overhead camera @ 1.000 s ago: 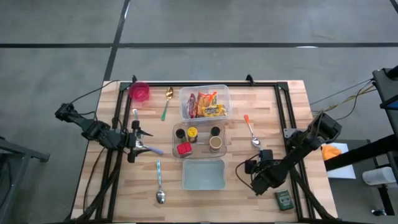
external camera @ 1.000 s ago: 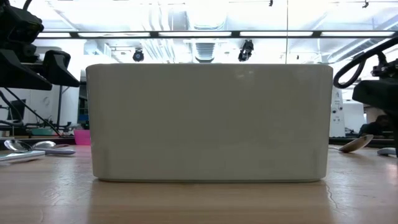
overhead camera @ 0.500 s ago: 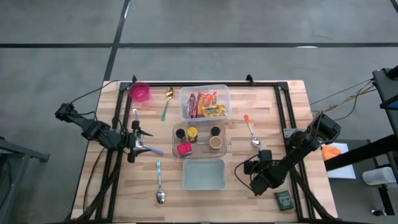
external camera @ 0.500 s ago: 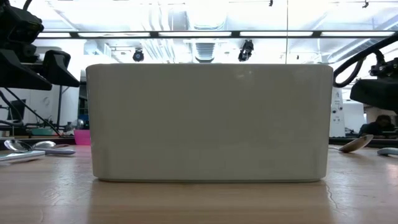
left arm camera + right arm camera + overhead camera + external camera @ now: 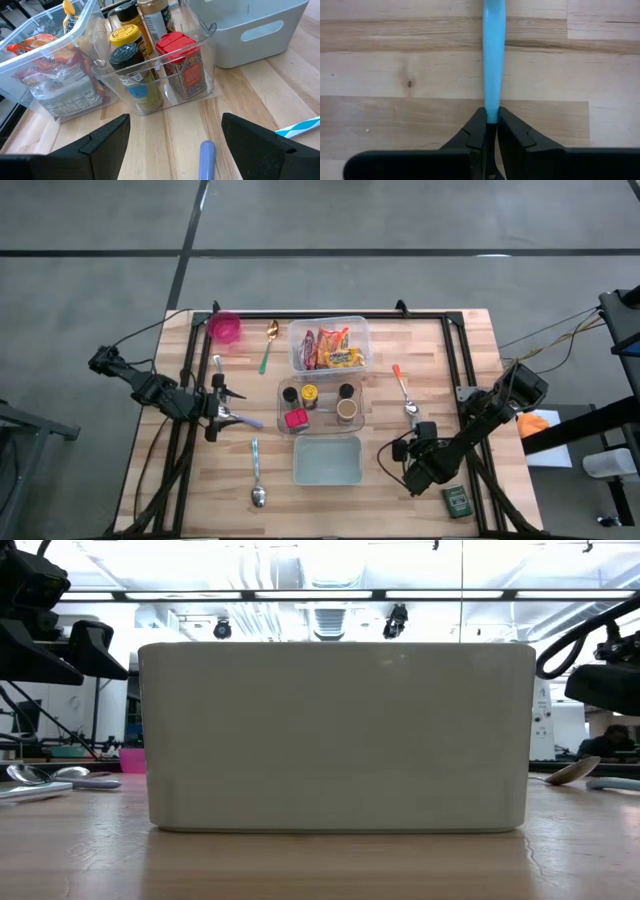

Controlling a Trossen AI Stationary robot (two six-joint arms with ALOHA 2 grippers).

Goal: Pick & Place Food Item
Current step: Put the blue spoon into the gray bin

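A clear bin of snack packets (image 5: 328,345) stands at the table's far middle. A clear tray of spice jars (image 5: 320,402) sits just nearer, and a pale grey bin (image 5: 327,460) nearer still. My right gripper (image 5: 491,125) stands right of the grey bin (image 5: 412,463), pointing steeply down, shut on a light-blue utensil handle (image 5: 493,60). My left gripper (image 5: 228,416) waits open left of the jar tray. A violet handle (image 5: 207,159) lies on the table between its fingers (image 5: 107,140), apart from them. My right gripper pinches the light-blue handle's end (image 5: 492,114) between its two fingers, coming from above at a steep slant. The handle runs straight on away from the fingers over the table boards (image 5: 410,75). In the low view it lies about level, close to the table (image 5: 610,783).
An orange-handled spoon (image 5: 404,392) lies beyond my right gripper, and a green tin (image 5: 457,500) sits near the right front corner. On the left lie a teal-handled spoon (image 5: 256,472), a green-handled spoon (image 5: 268,345) and a pink cup (image 5: 225,328). Bare wood shows around my right gripper.
In the low view, the dark bulk of my right gripper at the picture's right edge has shifted a little. The light-blue handle now shows more plainly and longer there. My left arm has kept still.
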